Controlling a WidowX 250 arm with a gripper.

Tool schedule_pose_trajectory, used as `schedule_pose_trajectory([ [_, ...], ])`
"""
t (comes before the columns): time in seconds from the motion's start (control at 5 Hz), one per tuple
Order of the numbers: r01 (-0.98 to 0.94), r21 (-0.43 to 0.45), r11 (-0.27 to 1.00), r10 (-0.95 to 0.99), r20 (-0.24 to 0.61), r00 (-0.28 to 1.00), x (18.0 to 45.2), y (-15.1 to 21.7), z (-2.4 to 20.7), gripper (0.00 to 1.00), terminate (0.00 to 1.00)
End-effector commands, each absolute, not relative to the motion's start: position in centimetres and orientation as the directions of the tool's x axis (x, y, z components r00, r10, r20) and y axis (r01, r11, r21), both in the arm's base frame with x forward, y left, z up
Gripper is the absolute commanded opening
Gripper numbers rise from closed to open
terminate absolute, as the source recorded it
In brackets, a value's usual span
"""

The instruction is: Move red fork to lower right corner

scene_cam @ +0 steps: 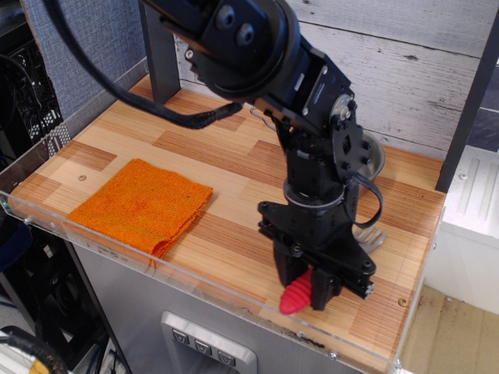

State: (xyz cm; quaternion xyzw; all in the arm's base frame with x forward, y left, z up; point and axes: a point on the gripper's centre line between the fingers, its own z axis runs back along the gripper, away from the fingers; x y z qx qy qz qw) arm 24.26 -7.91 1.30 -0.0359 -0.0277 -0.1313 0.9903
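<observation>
The red fork's ribbed handle (299, 297) sticks out below my black gripper (309, 285), which is shut on it. Silver tines (369, 236) show past the gripper's right side. The fork is held low over the striped wooden tabletop, near the front rim. The lower right corner (390, 315) with its small screw (402, 301) lies just to the right of the gripper. I cannot tell whether the handle tip touches the wood.
An orange cloth (140, 204) lies at the front left. A steel pan (376, 158) at the back right is mostly hidden behind the arm. A clear acrylic rim (195, 278) edges the front. A dark post (160, 62) stands at the back.
</observation>
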Motion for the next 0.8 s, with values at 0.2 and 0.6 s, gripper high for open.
schedule_pose_trajectory([
  [0.2, 0.241, -0.047, 0.969, -0.24, 0.021, 0.971, 24.3, -7.8, -0.5, 0.0, 0.0],
  [0.6, 0.137, 0.013, 0.991, -0.137, 0.094, 0.986, 24.2, -5.7, 4.4, 1.0, 0.0],
])
